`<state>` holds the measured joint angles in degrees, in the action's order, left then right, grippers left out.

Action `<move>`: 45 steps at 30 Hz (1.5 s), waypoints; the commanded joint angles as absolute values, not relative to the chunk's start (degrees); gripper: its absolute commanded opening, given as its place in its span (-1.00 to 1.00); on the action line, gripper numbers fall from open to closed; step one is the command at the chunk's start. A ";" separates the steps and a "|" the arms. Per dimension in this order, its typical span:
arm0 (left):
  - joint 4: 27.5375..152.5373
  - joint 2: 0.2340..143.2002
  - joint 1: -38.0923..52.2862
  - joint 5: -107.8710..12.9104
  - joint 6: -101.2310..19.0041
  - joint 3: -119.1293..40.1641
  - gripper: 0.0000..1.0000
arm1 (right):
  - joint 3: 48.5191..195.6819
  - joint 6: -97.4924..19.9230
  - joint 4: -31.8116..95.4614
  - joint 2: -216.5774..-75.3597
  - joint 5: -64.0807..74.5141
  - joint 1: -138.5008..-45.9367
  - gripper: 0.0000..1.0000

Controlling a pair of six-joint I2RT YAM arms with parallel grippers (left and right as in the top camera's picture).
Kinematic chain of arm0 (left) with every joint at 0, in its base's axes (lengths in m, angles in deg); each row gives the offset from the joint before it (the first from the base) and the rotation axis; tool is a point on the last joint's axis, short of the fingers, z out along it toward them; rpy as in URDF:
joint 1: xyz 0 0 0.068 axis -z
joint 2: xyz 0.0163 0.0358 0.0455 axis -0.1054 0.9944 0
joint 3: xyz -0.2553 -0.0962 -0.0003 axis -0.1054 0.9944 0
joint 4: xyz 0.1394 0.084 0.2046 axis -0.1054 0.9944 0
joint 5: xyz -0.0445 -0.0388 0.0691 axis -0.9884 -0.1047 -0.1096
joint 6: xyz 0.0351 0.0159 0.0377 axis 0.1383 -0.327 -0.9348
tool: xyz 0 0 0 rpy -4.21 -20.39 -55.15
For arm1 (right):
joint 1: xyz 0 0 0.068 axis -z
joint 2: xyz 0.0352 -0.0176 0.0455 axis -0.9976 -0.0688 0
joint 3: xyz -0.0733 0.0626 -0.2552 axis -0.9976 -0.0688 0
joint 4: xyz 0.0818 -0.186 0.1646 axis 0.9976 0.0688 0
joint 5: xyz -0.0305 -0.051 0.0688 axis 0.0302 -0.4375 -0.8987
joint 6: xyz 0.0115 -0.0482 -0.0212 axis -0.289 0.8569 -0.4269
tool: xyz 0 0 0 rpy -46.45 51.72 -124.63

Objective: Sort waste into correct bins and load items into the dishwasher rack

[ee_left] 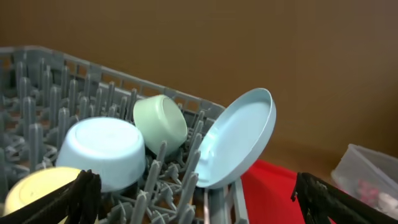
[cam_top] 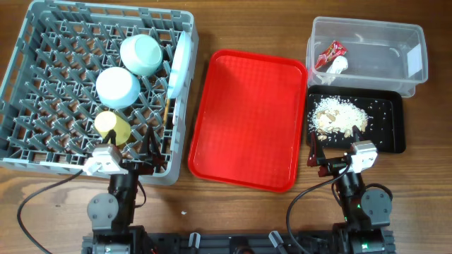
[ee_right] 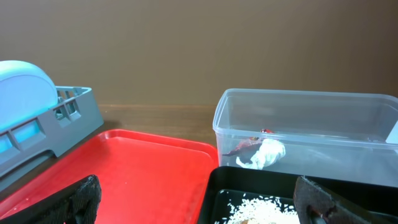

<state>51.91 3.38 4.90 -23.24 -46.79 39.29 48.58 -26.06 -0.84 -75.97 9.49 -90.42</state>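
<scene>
Fingers of the left gripper (ee_left: 200, 194) and right gripper (ee_right: 199, 196) gape wide, empty. Overhead, the plate (cam_top: 181, 60) is a sliver in the rack (cam_top: 56, 85), toward the far end of its right side; the left wrist shows it tilted.

Bright, even light falls from above, so only faint, soft shadows hug the grey rack (cam_top: 113, 8) and the red tray (cam_top: 247, 120). The clear tub (cam_top: 367, 42) catches mild glare along its rim. Both wrist views look dimmer, with dark, blurred bottom corners.
</scene>
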 commanded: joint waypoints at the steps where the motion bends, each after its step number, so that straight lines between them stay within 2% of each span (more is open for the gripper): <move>1: 51.78 1.15 4.64 -25.19 -55.48 40.08 1.00 | 48.52 -25.30 -1.04 -75.47 10.30 -90.61 0.99; 6: 59.86 0.23 4.70 -26.74 -56.21 40.08 1.00 | 48.52 -25.28 -1.02 -75.47 10.30 -90.61 0.99; 45: 59.73 0.23 5.18 -26.69 -57.45 40.08 1.00 | 48.52 -25.30 -1.02 -75.47 10.30 -90.61 0.99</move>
<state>59.67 0.91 4.92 -25.78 -56.31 39.71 48.58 -26.04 -0.84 -75.97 9.49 -90.42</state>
